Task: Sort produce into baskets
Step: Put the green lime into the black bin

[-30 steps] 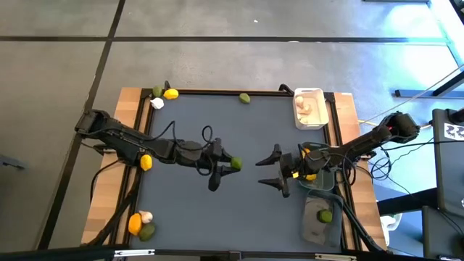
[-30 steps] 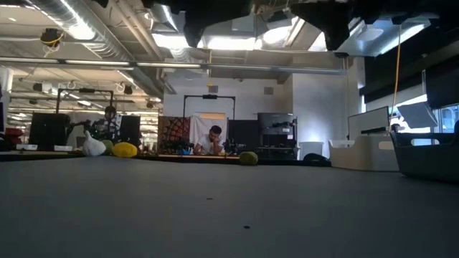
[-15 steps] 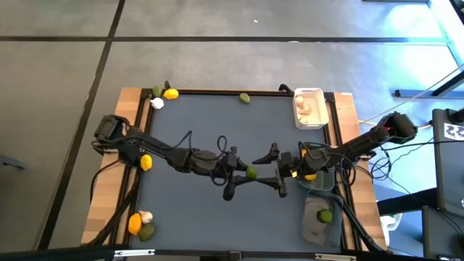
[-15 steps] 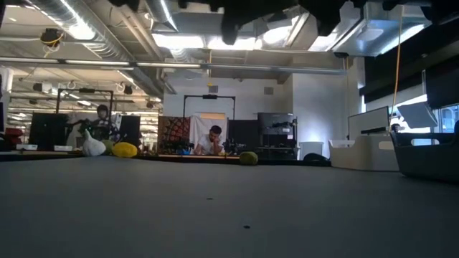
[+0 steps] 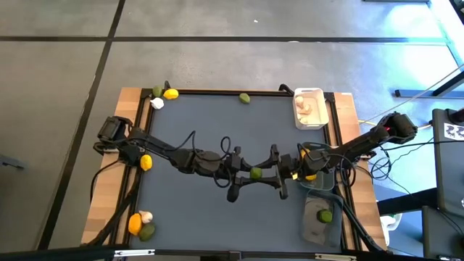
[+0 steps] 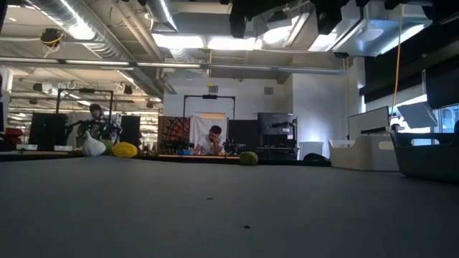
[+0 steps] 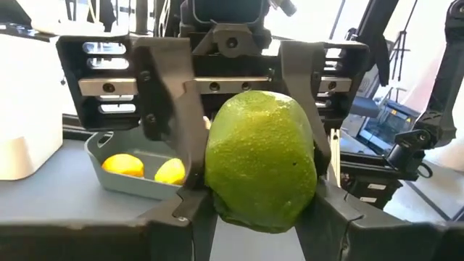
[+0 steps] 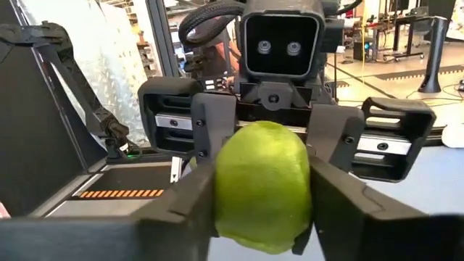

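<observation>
From above, the left gripper (image 5: 243, 174) and right gripper (image 5: 270, 172) meet nose to nose over the middle of the counter (image 5: 196, 123), with a green lime (image 5: 255, 172) between them, flanked by dark fingers. The translucent grey basket (image 5: 313, 226) holds a lime; the dark basket (image 5: 324, 183) is largely covered by the right arm; the white basket (image 5: 299, 114) holds pale bulbs.

At counter level both grippers are cut off at the upper edge. Far off lie a garlic bulb (image 6: 93, 146), a lemon (image 6: 125, 150) and another lime (image 6: 248, 158).

The left wrist view shows the held lime large in the middle of the frame, pinched by the left fingers (image 7: 185, 210), with the right fingers (image 7: 170, 109) against its sides; lemons sit in the dark basket behind.

The right wrist view shows both fingers (image 8: 190, 196) clamping the same lime.
</observation>
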Motion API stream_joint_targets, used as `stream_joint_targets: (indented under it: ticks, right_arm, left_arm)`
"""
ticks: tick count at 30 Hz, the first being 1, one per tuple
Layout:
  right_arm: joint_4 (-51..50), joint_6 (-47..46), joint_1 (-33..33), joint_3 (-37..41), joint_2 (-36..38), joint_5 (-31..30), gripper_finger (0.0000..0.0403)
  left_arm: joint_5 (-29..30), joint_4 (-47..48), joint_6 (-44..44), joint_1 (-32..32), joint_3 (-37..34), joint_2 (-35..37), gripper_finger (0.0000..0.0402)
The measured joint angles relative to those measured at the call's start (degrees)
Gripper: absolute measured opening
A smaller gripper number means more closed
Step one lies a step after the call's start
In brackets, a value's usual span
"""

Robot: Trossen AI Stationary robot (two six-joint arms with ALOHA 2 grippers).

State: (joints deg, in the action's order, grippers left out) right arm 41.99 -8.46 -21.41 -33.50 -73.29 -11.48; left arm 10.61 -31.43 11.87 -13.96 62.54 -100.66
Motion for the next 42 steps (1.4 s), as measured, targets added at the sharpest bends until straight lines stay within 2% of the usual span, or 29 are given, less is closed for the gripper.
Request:
stream_joint_targets:
  ticks: [4, 9, 14, 18, 22, 26, 31, 35, 42]
  right_arm:
    - [-0.3, 0.2, 0.0, 0.0, 0.0, 0.1, 0.0139]
    - [-1.1, 0.8, 0.0, 0.0, 0.0, 0.7, 0.0151]
    - [-1.5, 1.5, 0.0, 0.0, 0.0, 1.6, 0.0162]
    - [-1.8, 2.9, 0.0, 0.0, 0.0, 2.2, 0.0163]
    - [-4.4, 3.0, 0.0, -0.3, 0.6, 7.0, 0.0164]
    - [-17.3, 3.0, -1.1, -3.6, 2.8, 9.1, 0.0165]
    - [-40.1, 2.5, -4.2, -11.2, 3.9, 5.4, 0.0165]
    - [-55.8, -2.1, -7.2, -16.9, 3.9, 3.0, 0.0165]
    - [-70.2, -13.9, -13.9, -20.7, 3.9, 0.9, 0.0165]
  left_arm:
    - [-0.1, 0.7, 2.4, 0.0, 0.0, 0.0, 0.015]
    - [-3.8, 1.1, 3.0, 0.1, 0.0, 0.0, 0.0168]
    - [-6.7, 1.8, 3.2, 0.3, 0.0, 0.0, 0.0202]
    - [-7.5, 6.5, 3.1, 0.1, 0.0, 0.3, 0.0221]
    - [-7.7, 13.0, 3.2, 0.0, 0.0, 0.3, 0.0227]
    - [-7.4, 19.6, 5.1, 0.1, 0.0, 0.3, 0.0227]
    - [-7.0, 22.5, 6.1, 0.1, 0.0, 0.3, 0.0227]
    - [-6.6, 22.2, 6.1, 0.3, 0.0, 0.3, 0.0227]
    - [-6.5, 22.3, 5.8, 0.5, 0.0, 0.3, 0.0227]
